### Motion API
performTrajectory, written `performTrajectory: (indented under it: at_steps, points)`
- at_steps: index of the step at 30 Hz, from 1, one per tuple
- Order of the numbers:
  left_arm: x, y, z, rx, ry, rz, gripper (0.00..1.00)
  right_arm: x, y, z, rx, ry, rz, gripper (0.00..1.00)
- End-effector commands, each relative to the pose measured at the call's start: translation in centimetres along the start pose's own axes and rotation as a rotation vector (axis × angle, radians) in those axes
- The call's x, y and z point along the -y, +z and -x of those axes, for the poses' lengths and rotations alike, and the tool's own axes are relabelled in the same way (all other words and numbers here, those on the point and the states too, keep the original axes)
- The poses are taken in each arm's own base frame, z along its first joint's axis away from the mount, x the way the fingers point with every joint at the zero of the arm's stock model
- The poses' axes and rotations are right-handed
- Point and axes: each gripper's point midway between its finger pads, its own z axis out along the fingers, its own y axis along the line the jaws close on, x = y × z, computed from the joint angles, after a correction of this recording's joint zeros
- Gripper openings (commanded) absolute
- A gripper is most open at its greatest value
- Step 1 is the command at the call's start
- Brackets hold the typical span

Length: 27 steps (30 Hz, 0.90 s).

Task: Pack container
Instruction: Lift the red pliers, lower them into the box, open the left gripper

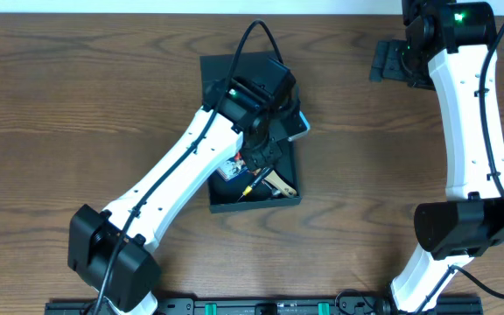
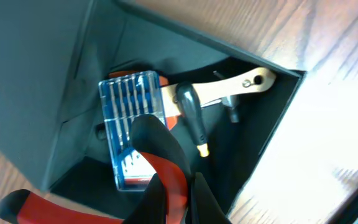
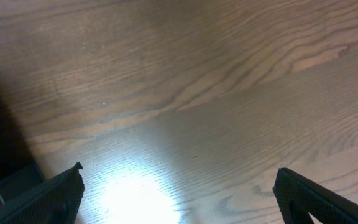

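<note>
Wood table (image 1: 77, 105): bearing container (image 1: 226, 70), 12 o'clock.
Left gripper (image 2: 180, 202): gripping pliers (image 2: 166, 171) above it.
Right gripper (image 3: 179, 193): gaping, empty.
Progress: bit case (image 2: 129, 124) lying inside — pliers pending.

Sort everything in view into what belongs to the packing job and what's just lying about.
Job: container; inside it, blue bit case, wooden-handled tool, black-handled screwdriver; red-handled tool close to the left wrist camera.
Lying about: no loose item seen; just the wooden table.

Matte cardboard container (image 2: 36, 74); clear glossy plastic bit case (image 2: 132, 118); wood-grain table (image 3: 197, 93), sheen.
</note>
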Motion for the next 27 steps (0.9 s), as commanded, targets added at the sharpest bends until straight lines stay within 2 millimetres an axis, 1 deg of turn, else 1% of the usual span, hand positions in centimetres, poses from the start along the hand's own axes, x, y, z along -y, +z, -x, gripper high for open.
performTrajectory:
  at_steps: [1, 5, 9, 13, 17, 18, 19, 20, 22, 23, 24, 25, 26, 27]
  points:
    - [0.7, 0.6, -0.8, -0.016, -0.018, -0.035, 0.06, 0.5, -0.4, 0.4, 0.018, 0.024, -0.010, 0.99]
    - [1.0, 3.0, -1.9, -0.054, -0.023, -0.054, 0.06, 0.5, -0.4, 0.4, 0.018, 0.024, -0.010, 0.99]
    - [1.0, 5.6, -2.6, -0.053, -0.023, -0.053, 0.06, 0.5, -0.4, 0.4, 0.018, 0.024, -0.010, 0.99]
    - [0.9, 7.3, -2.6, -0.028, -0.020, -0.040, 0.06, 0.5, -0.4, 0.4, 0.018, 0.024, -0.010, 0.99]
    - [0.9, 8.8, -3.0, -0.017, -0.018, -0.034, 0.10, 0.5, -0.4, 0.4, 0.018, 0.024, -0.010, 0.99]
    - [1.0, 9.1, -3.2, -0.019, -0.018, -0.036, 0.14, 0.5, -0.4, 0.4, 0.018, 0.024, -0.010, 0.99]
    - [1.0, 9.3, -3.3, -0.021, -0.019, -0.037, 0.22, 0.5, -0.4, 0.4, 0.018, 0.024, -0.010, 0.99]
    - [1.0, 9.4, -3.4, -0.023, -0.019, -0.037, 0.28, 0.5, -0.4, 0.4, 0.018, 0.024, -0.010, 0.99]
    - [1.0, 9.4, -3.4, -0.022, -0.019, -0.036, 0.36, 0.5, -0.4, 0.4, 0.018, 0.024, -0.010, 0.99]
    - [1.0, 9.4, -3.3, -0.018, -0.019, -0.035, 0.41, 0.5, -0.4, 0.4, 0.018, 0.024, -0.010, 0.99]
    - [1.0, 9.4, -3.2, -0.017, -0.018, -0.034, 0.50, 0.5, -0.4, 0.4, 0.018, 0.024, -0.010, 0.99]
    - [0.9, 9.4, -3.2, -0.015, -0.018, -0.034, 0.55, 0.5, -0.4, 0.4, 0.018, 0.024, -0.010, 0.99]
    - [0.9, 9.4, -3.2, -0.014, -0.018, -0.033, 0.57, 0.5, -0.4, 0.4, 0.018, 0.024, -0.010, 0.99]
    - [0.9, 9.4, -3.1, -0.013, -0.018, -0.032, 0.64, 0.5, -0.4, 0.4, 0.018, 0.024, -0.010, 0.99]
